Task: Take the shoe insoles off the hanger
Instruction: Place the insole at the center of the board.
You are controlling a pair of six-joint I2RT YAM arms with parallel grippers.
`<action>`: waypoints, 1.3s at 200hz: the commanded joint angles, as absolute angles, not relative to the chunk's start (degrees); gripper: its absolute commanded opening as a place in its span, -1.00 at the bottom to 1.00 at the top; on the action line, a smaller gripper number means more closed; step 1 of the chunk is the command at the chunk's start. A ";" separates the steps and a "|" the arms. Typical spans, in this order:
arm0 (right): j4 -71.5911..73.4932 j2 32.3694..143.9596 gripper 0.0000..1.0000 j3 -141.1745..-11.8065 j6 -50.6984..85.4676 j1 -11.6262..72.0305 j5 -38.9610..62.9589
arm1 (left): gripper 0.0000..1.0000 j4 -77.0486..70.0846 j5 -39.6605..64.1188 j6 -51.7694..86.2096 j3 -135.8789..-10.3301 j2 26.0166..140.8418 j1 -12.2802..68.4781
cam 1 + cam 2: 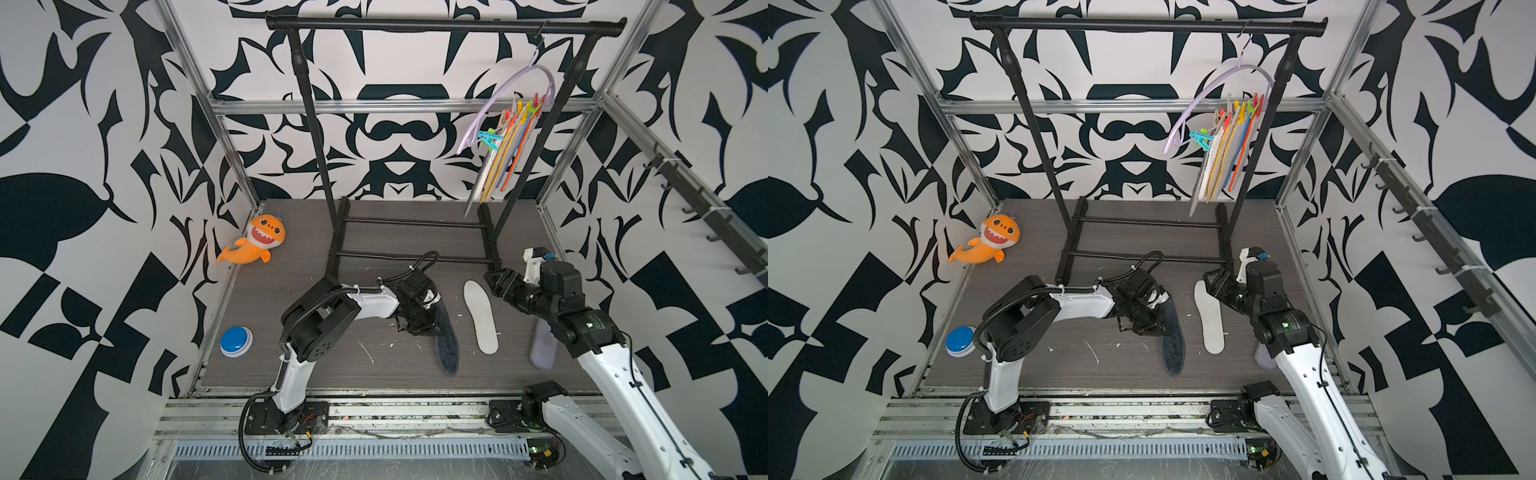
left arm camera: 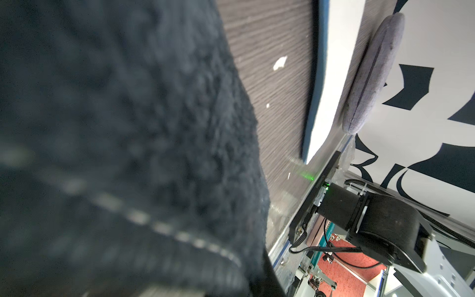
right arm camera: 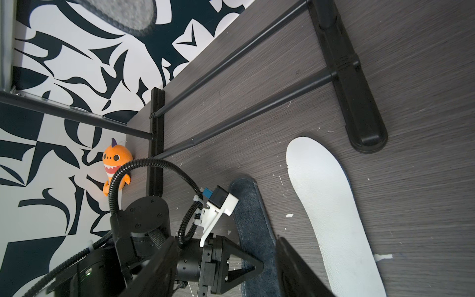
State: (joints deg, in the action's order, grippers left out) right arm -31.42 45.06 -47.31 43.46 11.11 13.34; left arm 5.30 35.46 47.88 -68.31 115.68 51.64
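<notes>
The left tool (image 1: pixel 430 326) is pinched shut on the side edge of a dark grey-blue insole (image 1: pixel 448 347), near its middle, that lies on the surface (image 1: pixel 332 357) beside a white insole (image 1: pixel 481 318). The right tool (image 1: pixel 491 280) stands apart and empty, near a foot of the rail (image 1: pixel 444 24). Other insoles (image 1: pixel 496 164) hang pegged close together on the hanger (image 1: pixel 498 93). A pull there may swing it, slip its thin hook off the rail, or drag two down at once.

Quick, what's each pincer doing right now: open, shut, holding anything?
Left pincer: shut on the dark grey-blue insole.
Right pincer: open, holding nothing.
</notes>
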 commanded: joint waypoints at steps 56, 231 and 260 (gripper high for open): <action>-28.45 44.21 0.24 -46.57 44.30 9.77 15.73 | -0.77 5.14 35.33 48.37 -74.77 120.16 51.33; -28.84 43.59 0.35 -47.18 44.39 7.82 16.87 | 0.27 16.94 23.86 43.06 -75.42 114.47 51.41; -29.59 43.43 0.43 -47.78 43.99 7.61 16.37 | 0.27 21.38 19.92 40.89 -74.63 111.30 51.42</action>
State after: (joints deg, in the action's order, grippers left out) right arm -30.44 44.27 -46.41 44.84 7.94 16.56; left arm 14.79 24.95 43.92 -75.83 115.39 51.59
